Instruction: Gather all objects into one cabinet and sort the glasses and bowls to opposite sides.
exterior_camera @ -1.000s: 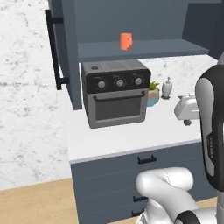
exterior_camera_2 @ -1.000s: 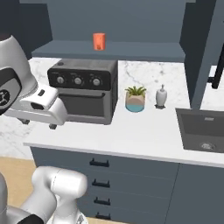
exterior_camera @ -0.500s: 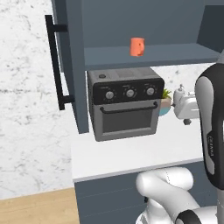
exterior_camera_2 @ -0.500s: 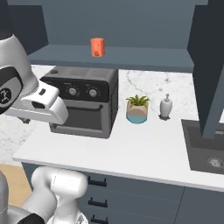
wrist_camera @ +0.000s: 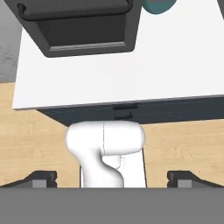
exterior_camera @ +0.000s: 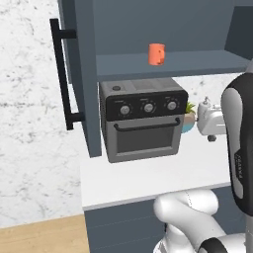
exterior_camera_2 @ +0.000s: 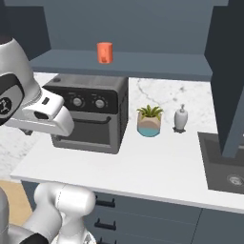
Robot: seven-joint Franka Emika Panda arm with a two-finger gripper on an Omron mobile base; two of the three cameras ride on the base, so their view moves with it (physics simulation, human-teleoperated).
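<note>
Standing upright on the cabinet (exterior_camera: 79, 74) shelf, the orange-red cup (exterior_camera: 156, 54) looks light, rigid and smooth. Grasp across its sidewall. The tool (wrist_camera: 112, 177) is released, jaws wide, at 6 o'clock of the surface (wrist_camera: 175, 65).

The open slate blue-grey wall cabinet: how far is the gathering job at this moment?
Done: the slate blue-grey wall cabinet stands open, and the small orange-red cup sits upright on its shelf above the black toaster oven. In hand: nothing; the gripper is open and empty. Left: the bowls and glasses are not seen here, so they remain to be fetched and sorted.
</note>
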